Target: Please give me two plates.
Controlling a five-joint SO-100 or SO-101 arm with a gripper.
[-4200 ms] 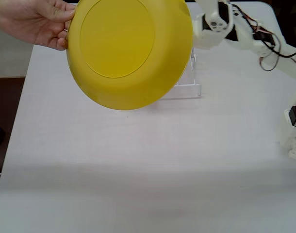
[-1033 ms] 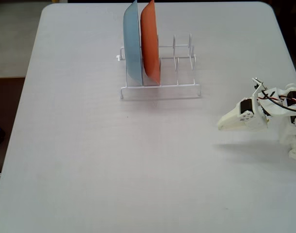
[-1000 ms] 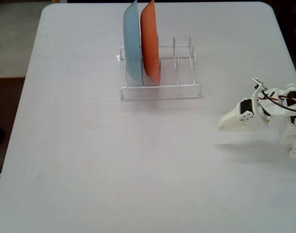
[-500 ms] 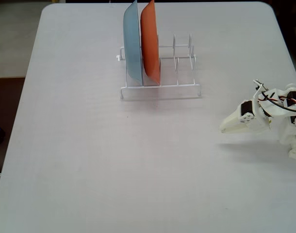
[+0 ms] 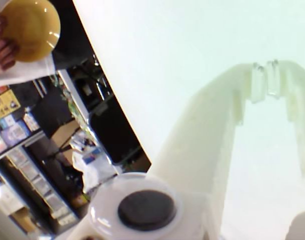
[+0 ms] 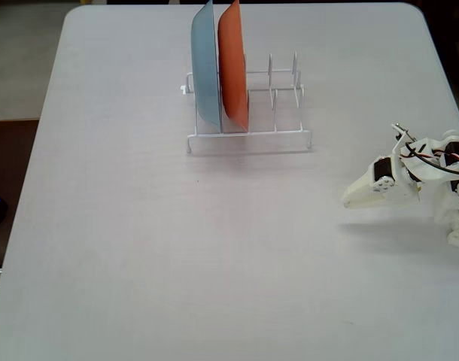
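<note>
We see a white wire rack (image 6: 248, 113) near the far edge of the desk (image 6: 177, 248). It holds a light blue plate (image 6: 205, 71) and an orange plate (image 6: 233, 68), both upright on edge in its left slots; the right slots are free. The end effector (image 5: 266, 80) hangs near the right edge, its tips together, holding nothing. In the wrist view, the yellow plate (image 5: 30, 27) is off the desk, in a hand (image 5: 0, 45), its face toward the camera. The cream-white plate is not visible.

yellow plate (image 5: 30, 27), blue plate (image 6: 205, 68), orange plate (image 6: 233, 64)
</note>
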